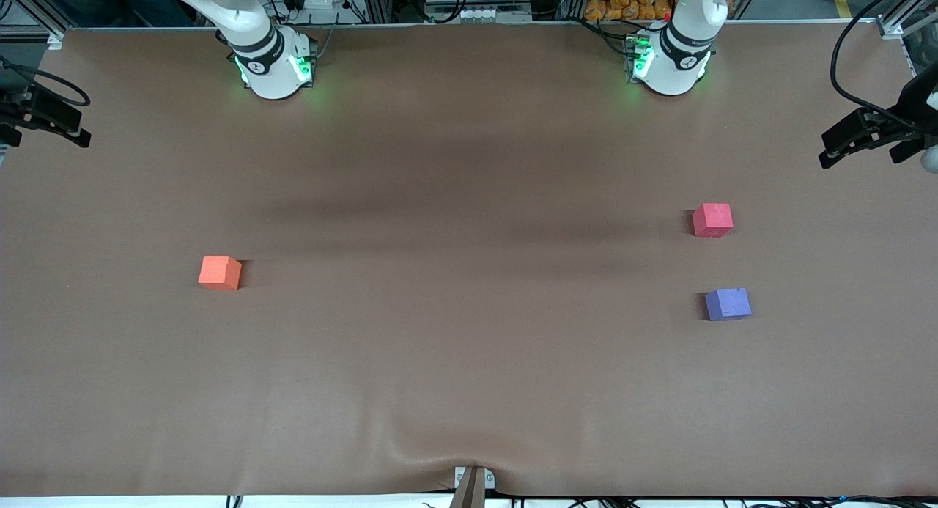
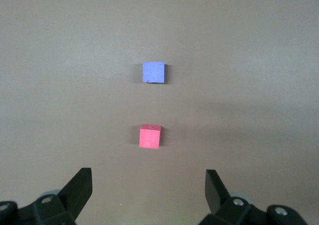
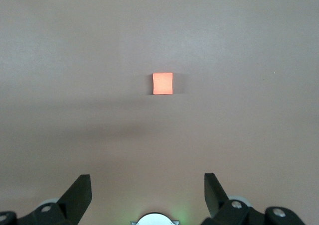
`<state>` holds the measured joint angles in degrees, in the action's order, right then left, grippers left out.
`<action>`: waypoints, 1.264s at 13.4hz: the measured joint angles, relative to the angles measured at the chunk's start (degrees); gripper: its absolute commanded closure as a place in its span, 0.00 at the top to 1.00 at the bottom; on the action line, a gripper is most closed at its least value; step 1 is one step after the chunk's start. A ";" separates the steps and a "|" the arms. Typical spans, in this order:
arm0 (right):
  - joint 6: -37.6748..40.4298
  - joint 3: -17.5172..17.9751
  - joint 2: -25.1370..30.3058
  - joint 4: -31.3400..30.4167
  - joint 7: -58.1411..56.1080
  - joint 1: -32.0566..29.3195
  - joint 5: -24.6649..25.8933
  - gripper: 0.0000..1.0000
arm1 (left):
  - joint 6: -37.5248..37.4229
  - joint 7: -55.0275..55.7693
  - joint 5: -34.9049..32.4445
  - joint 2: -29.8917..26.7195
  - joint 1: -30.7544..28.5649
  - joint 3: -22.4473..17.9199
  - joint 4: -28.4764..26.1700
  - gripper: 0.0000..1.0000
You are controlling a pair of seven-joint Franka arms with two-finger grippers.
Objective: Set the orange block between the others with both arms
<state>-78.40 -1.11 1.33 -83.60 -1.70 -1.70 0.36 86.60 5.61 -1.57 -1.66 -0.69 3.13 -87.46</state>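
Note:
The orange block (image 1: 219, 272) lies alone on the brown table toward the right arm's end. In the right wrist view the orange block (image 3: 162, 83) sits well apart from my right gripper (image 3: 147, 179), which hangs high over the table, open and empty. Toward the left arm's end lie the others: a pinkish-red cube (image 1: 712, 220) and, nearer the front camera, a blue-purple cube (image 1: 728, 303), with a gap between them. My left gripper (image 2: 148, 177) is open and empty, high above the pinkish-red cube (image 2: 150, 136) and the blue-purple cube (image 2: 153, 72). The front view shows both hands.
The two arm bases (image 1: 272, 68) (image 1: 670, 64) stand at the table's farthest edge. Black grippers overhang both table ends. A small bracket (image 1: 473, 482) sits at the nearest edge, where the brown cover (image 1: 469, 200) wrinkles.

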 measured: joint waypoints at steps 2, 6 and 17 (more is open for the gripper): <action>0.00 0.00 -0.02 -0.02 0.00 0.00 0.00 1.00 | -0.20 0.00 0.06 0.00 0.00 0.00 0.12 1.00; -0.01 0.00 -0.08 -0.06 0.00 0.00 0.00 1.00 | -0.24 0.00 0.72 0.00 0.00 0.00 0.44 1.00; -0.58 0.01 -1.35 -0.30 0.00 0.00 0.00 1.00 | -1.18 -0.05 0.86 0.18 0.00 -0.02 0.43 1.00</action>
<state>-78.97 -1.10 -0.02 -83.90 -1.71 -1.70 0.36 85.43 5.56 -0.71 -1.49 -0.69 3.12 -87.02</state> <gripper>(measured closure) 0.000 0.000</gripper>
